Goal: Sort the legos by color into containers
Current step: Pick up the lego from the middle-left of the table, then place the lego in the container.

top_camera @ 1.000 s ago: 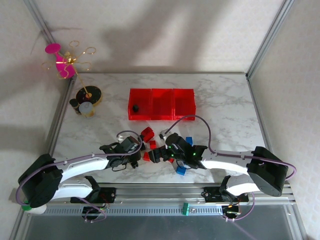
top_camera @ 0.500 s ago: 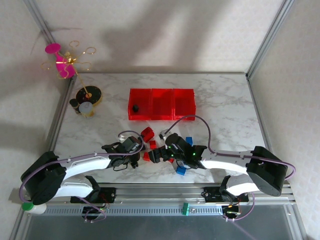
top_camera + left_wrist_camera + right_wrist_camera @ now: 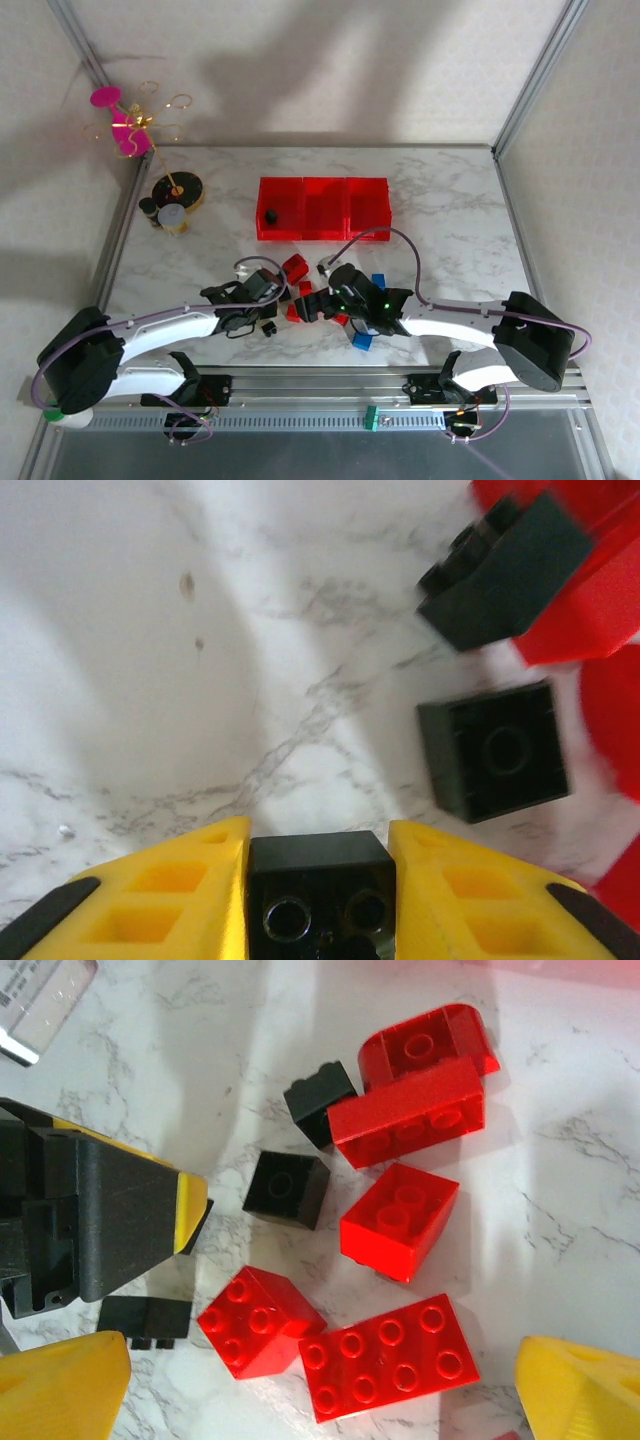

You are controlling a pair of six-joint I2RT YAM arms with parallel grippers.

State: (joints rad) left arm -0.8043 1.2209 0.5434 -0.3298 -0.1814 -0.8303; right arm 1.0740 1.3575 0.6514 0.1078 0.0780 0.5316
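The left gripper (image 3: 318, 880) is finishing its squeeze. Its yellow fingers (image 3: 165, 885), apart a second ago, are now pressing in on a small black brick (image 3: 320, 862) from both sides, so a pick is being secured. Whether the brick is clearing the marble yet cannot be told. The right gripper (image 3: 320, 1390) is staying spread wide, holding nothing and hovering over a cluster of red bricks, with a red two-by-four brick (image 3: 390, 1358) lying directly between its fingertips.

For the sort, this probably means the next job is a carry. The red bins (image 3: 323, 237) are sitting well ahead of the left gripper and a little to its right. A dark piece (image 3: 270, 215) is already lying in their left compartment, so black is likely going there.

The gripped brick is looking glossy and narrow, filling the gap between the fingers and showing two round sockets toward the wrist camera. Ahead of it and to the right, a square black brick (image 3: 495, 750) is lying flat. Further ahead a second black brick (image 3: 505, 570) is touching red pieces. Most legos are still waiting on the table, including two blue ones (image 3: 378, 281) near the right arm.
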